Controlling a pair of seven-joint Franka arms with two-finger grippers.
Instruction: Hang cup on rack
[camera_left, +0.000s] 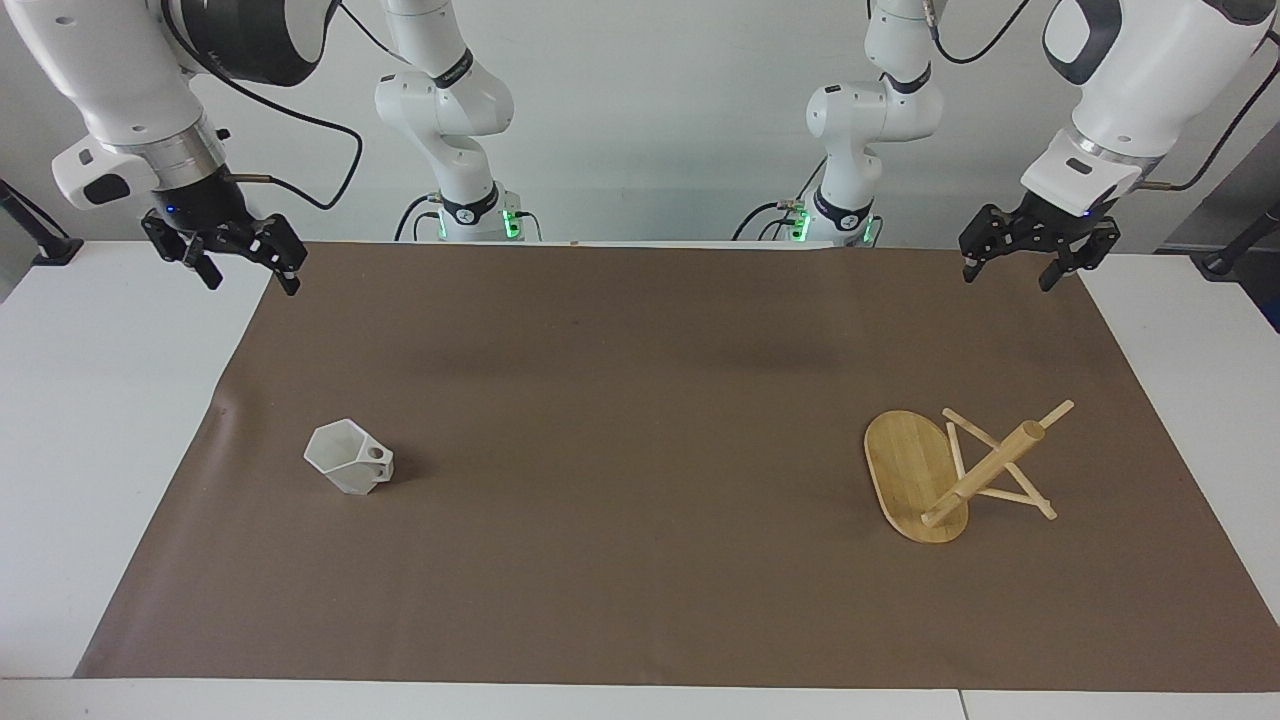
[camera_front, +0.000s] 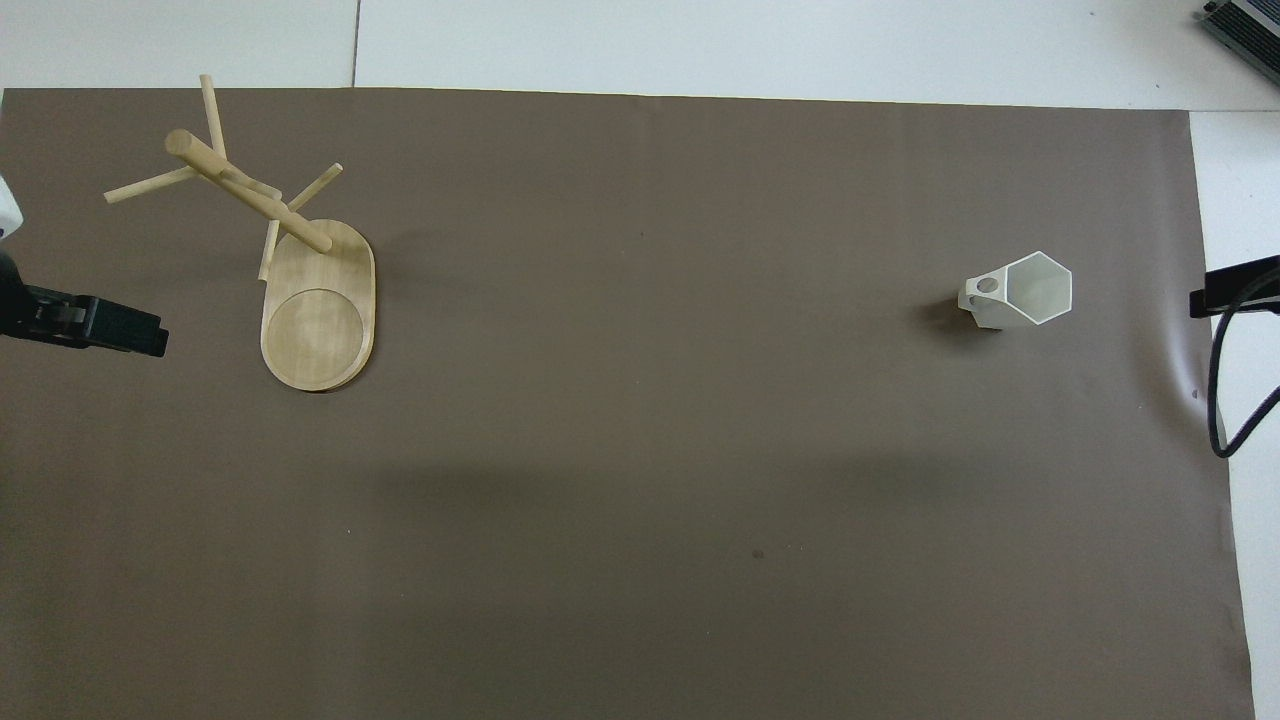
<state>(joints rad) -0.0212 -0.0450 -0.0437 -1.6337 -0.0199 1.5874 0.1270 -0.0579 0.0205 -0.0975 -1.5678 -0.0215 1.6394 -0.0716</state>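
- The small white faceted cup (camera_left: 349, 461) with a hexagonal rim stands upright on the brown paper mat (camera_left: 640, 400), in the lower left part of the facing view and at the middle right of the overhead view. Its blocky handle, pierced by a round hole, points toward the middle of the table.
- The light bamboo rack (camera_left: 955, 475) with an oval flat base stands upright at the lower right of the facing view (upper left overhead). The base lies flat on the mat; the thick round post rises from it, with thin crossing pegs sticking out.
- The cup and the rack are well apart, at the two ends of the mat.
- The right gripper (camera_left: 245, 265) hangs in the upper left of the facing view, fingers spread apart, holding nothing. The cup lies lower in that frame, well apart from it.
- The left gripper (camera_left: 1008, 270) hangs in the upper right, fingers likewise spread and empty. The rack lies below it in frame, untouched.
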